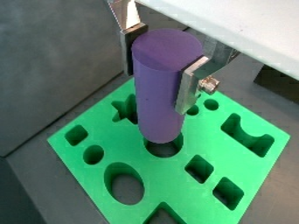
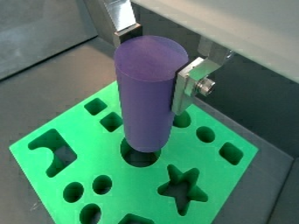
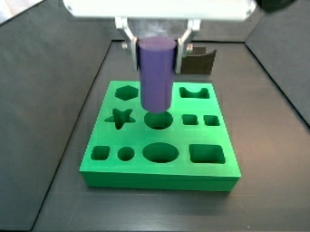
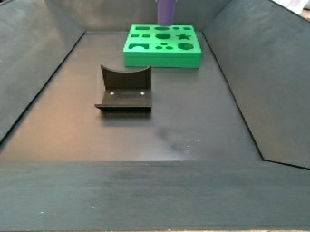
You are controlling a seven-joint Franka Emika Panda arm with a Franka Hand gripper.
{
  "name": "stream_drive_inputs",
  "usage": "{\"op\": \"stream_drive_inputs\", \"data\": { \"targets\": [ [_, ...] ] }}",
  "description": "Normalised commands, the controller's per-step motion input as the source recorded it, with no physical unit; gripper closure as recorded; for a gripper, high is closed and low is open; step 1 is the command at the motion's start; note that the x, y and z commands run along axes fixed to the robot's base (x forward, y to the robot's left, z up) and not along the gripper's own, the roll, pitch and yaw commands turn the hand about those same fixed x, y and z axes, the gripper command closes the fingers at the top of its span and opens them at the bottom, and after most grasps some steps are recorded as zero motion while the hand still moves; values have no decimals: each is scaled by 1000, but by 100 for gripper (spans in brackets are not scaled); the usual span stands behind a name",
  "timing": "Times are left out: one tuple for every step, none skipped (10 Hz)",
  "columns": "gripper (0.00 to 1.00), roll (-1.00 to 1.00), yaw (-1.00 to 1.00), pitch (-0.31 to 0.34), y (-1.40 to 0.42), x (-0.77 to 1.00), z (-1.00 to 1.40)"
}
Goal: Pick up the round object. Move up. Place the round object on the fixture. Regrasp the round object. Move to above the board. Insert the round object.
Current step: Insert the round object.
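The round object (image 1: 158,92) is a purple cylinder standing upright, and my gripper (image 1: 162,59) is shut on its upper part, one silver finger (image 1: 191,86) on each side. The other wrist camera shows the same hold, gripper (image 2: 156,63) on the round object (image 2: 146,96). Below lies the green board (image 1: 251,171) with many cut-outs. The peg's lower end is above a round hole (image 3: 159,119) in the board's (image 3: 158,168) middle; it has not entered. In a side view my gripper (image 3: 158,43) hangs over the board with the round object (image 3: 155,74).
The dark fixture (image 4: 125,91) stands on the floor in front of the board (image 4: 164,50), apart from it; it also shows behind the board as the fixture (image 3: 198,60). Dark sloping walls (image 4: 36,82) enclose the floor on both sides.
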Motion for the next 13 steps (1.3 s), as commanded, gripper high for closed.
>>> {"op": "stream_drive_inputs", "data": {
  "targets": [
    [100,90,80,-10,0,134,-334],
    [100,93,80,-14,0,111,-346],
    [100,79,74,-11,0,103,-309],
    [100,66,69,-4,0,117,-286],
    [100,64,74,0,0,100,-274],
    [100,110,86,0,0,0,-283],
    [100,116,103,0,0,0,-280],
    [100,70,86,-3,0,0,-294],
    [100,53,71,-30,0,14,-323],
    [100,61,74,-34,0,57,-374],
    [100,74,77,-43,0,69,-449],
    [100,97,77,-50,0,69,-531],
    [100,119,80,-71,0,34,-591]
  ]
}}
